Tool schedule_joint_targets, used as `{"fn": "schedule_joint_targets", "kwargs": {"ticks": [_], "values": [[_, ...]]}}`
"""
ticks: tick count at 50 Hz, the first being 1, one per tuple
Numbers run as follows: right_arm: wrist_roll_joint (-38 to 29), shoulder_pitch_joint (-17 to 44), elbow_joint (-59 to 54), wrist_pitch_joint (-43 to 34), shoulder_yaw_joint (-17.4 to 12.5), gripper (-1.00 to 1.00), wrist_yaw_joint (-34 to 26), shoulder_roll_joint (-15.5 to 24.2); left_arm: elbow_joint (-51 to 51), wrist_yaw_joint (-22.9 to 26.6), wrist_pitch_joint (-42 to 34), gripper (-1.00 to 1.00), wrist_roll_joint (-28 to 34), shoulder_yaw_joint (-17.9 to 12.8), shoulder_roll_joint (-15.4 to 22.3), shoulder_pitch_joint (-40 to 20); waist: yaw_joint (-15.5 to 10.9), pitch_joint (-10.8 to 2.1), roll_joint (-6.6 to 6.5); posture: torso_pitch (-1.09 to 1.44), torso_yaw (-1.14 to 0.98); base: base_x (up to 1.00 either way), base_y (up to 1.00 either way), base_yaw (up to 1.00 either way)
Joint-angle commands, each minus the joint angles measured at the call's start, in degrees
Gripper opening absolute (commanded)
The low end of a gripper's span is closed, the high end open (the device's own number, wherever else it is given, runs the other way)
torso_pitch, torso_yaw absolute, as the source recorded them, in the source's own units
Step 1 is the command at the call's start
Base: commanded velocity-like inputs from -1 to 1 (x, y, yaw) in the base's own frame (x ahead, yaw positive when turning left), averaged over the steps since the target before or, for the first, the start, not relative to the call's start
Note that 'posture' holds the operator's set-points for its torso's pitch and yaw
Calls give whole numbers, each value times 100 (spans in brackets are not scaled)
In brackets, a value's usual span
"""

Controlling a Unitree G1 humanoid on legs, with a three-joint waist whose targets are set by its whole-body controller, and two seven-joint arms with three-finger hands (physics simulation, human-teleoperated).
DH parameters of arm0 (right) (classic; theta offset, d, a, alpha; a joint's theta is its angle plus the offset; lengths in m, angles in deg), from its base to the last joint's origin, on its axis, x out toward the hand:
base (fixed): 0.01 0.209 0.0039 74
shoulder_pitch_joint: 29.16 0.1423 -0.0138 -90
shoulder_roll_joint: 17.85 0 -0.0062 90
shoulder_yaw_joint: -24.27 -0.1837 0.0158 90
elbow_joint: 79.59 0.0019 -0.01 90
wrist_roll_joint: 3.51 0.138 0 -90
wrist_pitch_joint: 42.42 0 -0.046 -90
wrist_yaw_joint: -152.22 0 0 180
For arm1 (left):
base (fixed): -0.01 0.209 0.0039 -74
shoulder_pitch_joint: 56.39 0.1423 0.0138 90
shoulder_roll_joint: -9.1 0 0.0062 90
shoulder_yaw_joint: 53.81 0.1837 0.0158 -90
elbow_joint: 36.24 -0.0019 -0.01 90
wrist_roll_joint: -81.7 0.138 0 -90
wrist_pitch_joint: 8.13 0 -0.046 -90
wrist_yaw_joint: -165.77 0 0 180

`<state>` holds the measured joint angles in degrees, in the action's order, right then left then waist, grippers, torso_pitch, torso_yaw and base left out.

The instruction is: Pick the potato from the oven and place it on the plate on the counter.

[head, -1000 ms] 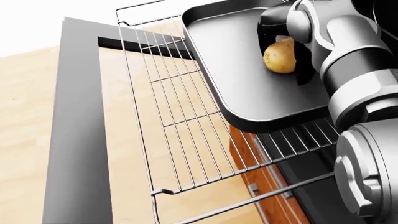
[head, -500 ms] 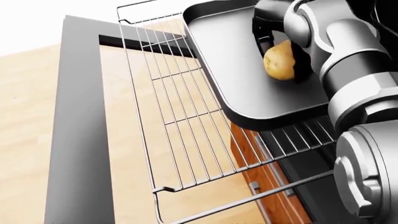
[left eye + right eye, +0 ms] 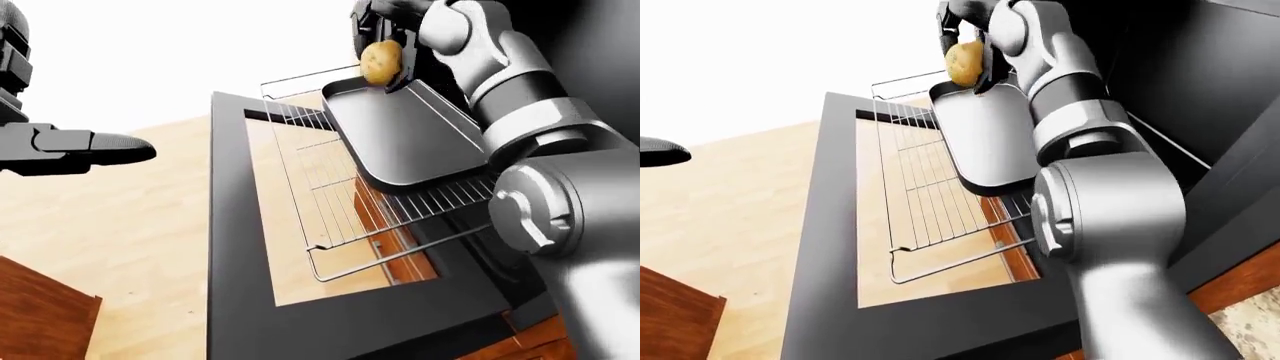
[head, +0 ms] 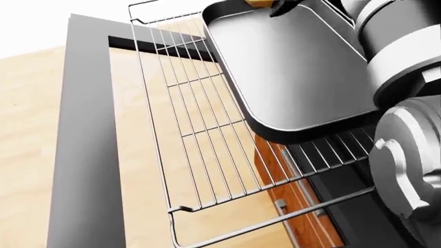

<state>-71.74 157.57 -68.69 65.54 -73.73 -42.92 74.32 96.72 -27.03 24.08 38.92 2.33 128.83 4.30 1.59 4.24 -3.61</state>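
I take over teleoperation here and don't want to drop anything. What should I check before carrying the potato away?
1. Right hand closed round the potato: ok.
2. Potato lifted off the baking tray: ok, it hangs above the tray's top end.
3. Tray seated on the pulled-out oven rack: ok.
4. Left hand free, holding nothing: ok.
5. Open oven door below the carry path: not ok, mind it.
6. Plate on the counter located: cannot tell, not in view.

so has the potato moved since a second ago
Yes. In the head view the potato, gripped by the right hand, has gone from the middle of the baking tray up to the tray's top edge, lifted clear of it.
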Motion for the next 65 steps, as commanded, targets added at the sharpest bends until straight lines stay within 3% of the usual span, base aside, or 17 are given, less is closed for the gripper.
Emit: {"fn": "schedule_joint_targets", "kwargs": {"ticks": [1, 13, 22, 23, 27, 30, 35, 40, 42, 43, 48, 51, 56, 59, 60, 61, 65], "values": [[669, 285, 288, 11, -80, -100, -142, 73, 35, -16, 178, 100, 84, -110, 81, -99, 8, -163, -18, 0, 0, 0, 0, 0], [4393, 509, 1109, -2412, -715, -100, -1124, -443, -45, 212, 307, 100, 394, 10, -54, -59, 19, -161, -5, 0, 0, 0, 0, 0], [6214, 151, 3650, -4257, 156, -100, -450, -450, -104, 267, 244, 100, 519, 99, -80, -221, -18, -142, -9, 0, 0, 0, 0, 0], [6564, 84, 3921, -4334, -28, -100, -386, -505, -87, 269, 229, 100, 513, 115, -89, -248, -26, -124, -4, 0, 0, 0, 0, 0], [6602, -161, 4728, -4682, 292, -100, -242, -369, -120, 273, 178, 100, 560, 161, -87, -324, -45, -110, 24, 0, 0, 0, 0, 0], [6642, -232, 4990, -4837, 360, -100, -268, -354, -84, 293, 162, 100, 590, 161, -124, -311, -61, -429, -19, 0, 0, -47, 0, 0], [6638, -357, 5127, -4912, 383, -100, -268, -313, -62, 341, 140, 100, 595, 81, -106, -285, -8, -392, -211, 0, 0, -81, 0, 0], [6655, -356, 5179, -4921, 382, -100, -276, -308, -48, 356, 135, 100, 606, 72, -125, -272, 122, -275, 103, 0, 0, -82, 0, 0], [6645, -367, 5191, -4908, 379, -100, -276, -297, -43, 353, 124, 100, 611, 75, -126, -274, 197, -363, 520, 0, 0, -82, 0, 0], [6660, -380, 5204, -4913, 365, -100, -282, -300, -43, 356, 126, 100, 615, 74, -126, -274, 198, -304, 386, 0, 0, -83, 0, 0], [6539, -419, 5276, -4898, 453, -100, -321, -255, -29, 370, 135, 100, 626, 59, -144, -257, 181, -479, 409, 0, 0, -75, 1, 0], [6463, -445, 5344, -4949, 471, -100, -411, -275, -32, 365, 127, 100, 634, 73, -143, -270, 85, -178, 215, 0, 0, -27, 5, 0], [6368, -465, 5404, -4982, 449, -100, -487, -316, -16, 372, 131, 100, 652, 67, -168, -246, 115, -206, 5, 0, 0, -25, 36, 0], [6336, -439, 5429, -4967, 443, -100, -505, -317, -23, 368, 106, 100, 634, 52, -153, -283, 120, -271, -282, 0, 0, -29, 56, 0], [6356, -416, 5415, -5002, 403, -100, -482, -328, -29, 357, 101, 100, 636, 76, -148, -300, 94, -372, -533, 0, 0, -30, 55, 0], [6348, -440, 5439, -4997, 420, -100, -502, -323, -31, 341, 88, 100, 621, 93, -154, -332, 19, -67, -95, 0, 0, -30, 56, 0], [6326, -480, 5477, -5016, 397, -100, -461, -318, -64, 306, 62, 100, 622, 171, -144, -416, 27, -289, -353, 0, 0, -6, 7, 0]]}}
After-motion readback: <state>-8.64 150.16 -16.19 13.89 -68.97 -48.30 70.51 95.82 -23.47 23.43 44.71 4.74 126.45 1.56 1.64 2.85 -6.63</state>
